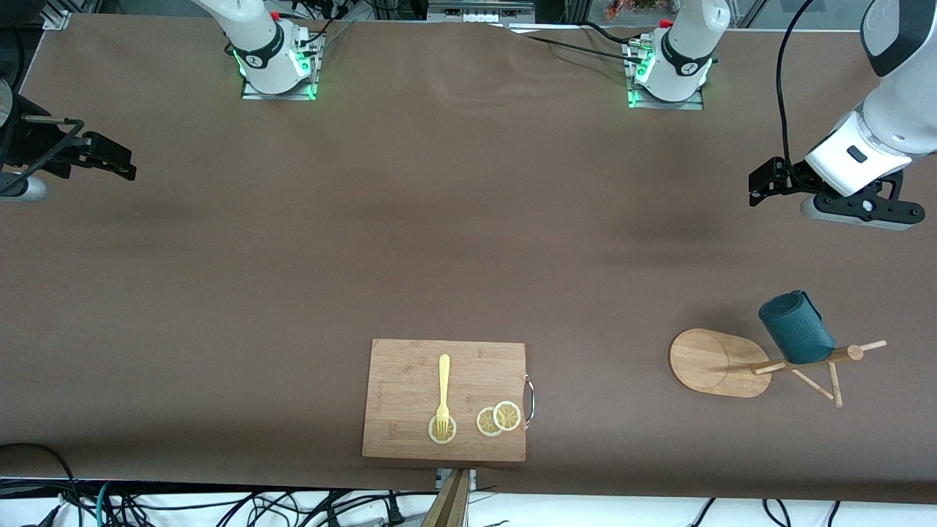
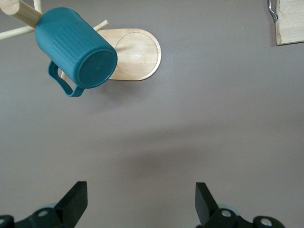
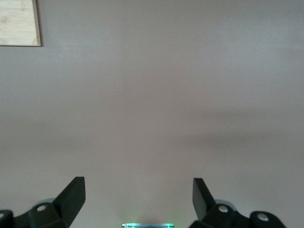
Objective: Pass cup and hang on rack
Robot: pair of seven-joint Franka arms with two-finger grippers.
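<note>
Both grippers stand released and empty: the left gripper (image 1: 761, 183) hangs over bare table at the left arm's end, the right gripper (image 1: 110, 157) over bare table at the right arm's end, both well apart from the cup (image 1: 796, 327), which already hangs on a peg of the rack (image 1: 721, 362), so the task appears complete. Only the front view shows the cutting board (image 1: 410, 395) with its fork (image 1: 443, 391) and lemon slices (image 1: 498, 419); the left wrist view exposes the cup's handle (image 2: 60, 84) and its flat underside.

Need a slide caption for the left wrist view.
Teal cup hangs on the wooden rack; open left gripper is empty above bare table.
</note>
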